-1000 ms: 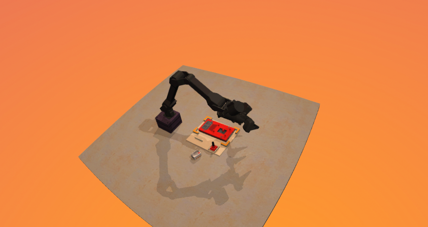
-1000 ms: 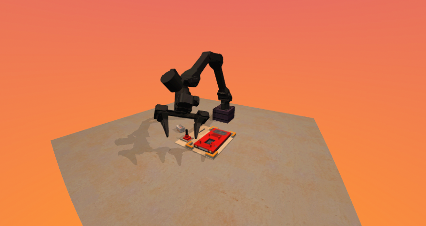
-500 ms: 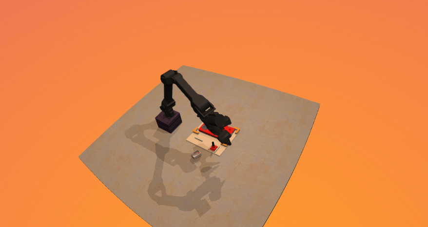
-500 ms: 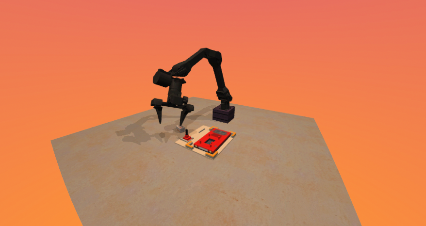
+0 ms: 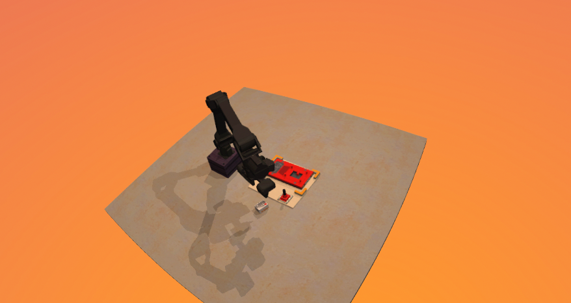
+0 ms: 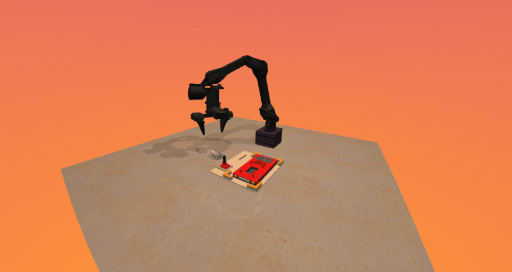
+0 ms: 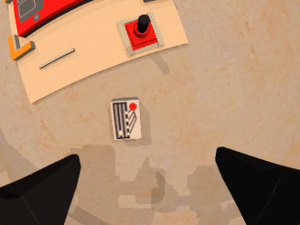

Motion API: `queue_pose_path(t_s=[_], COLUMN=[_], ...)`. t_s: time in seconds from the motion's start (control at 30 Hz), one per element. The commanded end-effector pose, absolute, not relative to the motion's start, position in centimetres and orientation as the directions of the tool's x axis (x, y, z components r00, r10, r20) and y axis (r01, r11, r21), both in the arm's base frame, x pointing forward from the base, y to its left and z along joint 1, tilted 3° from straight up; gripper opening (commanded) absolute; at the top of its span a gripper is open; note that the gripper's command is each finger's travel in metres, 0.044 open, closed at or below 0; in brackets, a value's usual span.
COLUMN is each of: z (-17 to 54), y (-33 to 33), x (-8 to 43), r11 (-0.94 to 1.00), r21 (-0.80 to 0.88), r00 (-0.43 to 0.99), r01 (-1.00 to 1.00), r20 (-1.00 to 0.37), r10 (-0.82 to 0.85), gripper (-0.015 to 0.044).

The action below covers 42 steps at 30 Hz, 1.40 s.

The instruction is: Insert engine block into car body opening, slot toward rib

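The engine block, a small light grey block (image 5: 261, 206) (image 6: 216, 154) (image 7: 125, 120) with dark stripes and a red dot on top, lies on the table beside the cream board. The red car body (image 5: 288, 172) (image 6: 263, 167) (image 7: 46, 15) lies flat on the board between orange corner pieces. Its opening (image 5: 296, 174) (image 6: 252, 170) is empty, and a small rib shows at its edge. My gripper (image 6: 213, 132) (image 7: 149, 159) is wide open and empty, pointing down, high above the table near the block. In the wrist view the block shows ahead of and between the fingertips.
A red piece with an upright black knob (image 5: 284, 196) (image 6: 224, 164) (image 7: 143, 33) stands on the cream board (image 5: 294, 201) (image 6: 234, 159) (image 7: 91, 69), between block and car body. A thin grey bar (image 6: 242, 157) (image 7: 57, 58) lies on the board. Orange corners (image 5: 300, 191) (image 6: 254, 186) (image 7: 20, 48) stand up around the car.
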State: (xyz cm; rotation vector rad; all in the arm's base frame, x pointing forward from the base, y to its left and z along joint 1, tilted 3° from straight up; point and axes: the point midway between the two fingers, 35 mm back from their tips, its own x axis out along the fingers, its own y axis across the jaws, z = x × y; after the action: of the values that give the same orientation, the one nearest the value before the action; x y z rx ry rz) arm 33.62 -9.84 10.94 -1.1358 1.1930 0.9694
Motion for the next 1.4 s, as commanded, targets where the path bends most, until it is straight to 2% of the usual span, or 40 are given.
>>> queue_pose_path(t_s=[0.0, 0.17, 0.37, 1.37], z=[10.8, 10.5, 3.8, -0.2], y=[-10.3, -10.3, -10.5, -10.3], x=[32.2, 32.2, 32.8, 33.0], r11=[0.156, 0.156, 0.156, 0.156], r21=[-0.090, -0.090, -0.090, -0.090], r00=[0.087, 0.087, 0.086, 0.086], r01=[-0.984, -0.984, -0.984, -0.984], r20=[-0.996, -0.996, -0.996, -0.996], r10=[-0.029, -0.029, -0.029, -0.029], gripper=[0.0440, 0.0440, 0.0440, 0.0440])
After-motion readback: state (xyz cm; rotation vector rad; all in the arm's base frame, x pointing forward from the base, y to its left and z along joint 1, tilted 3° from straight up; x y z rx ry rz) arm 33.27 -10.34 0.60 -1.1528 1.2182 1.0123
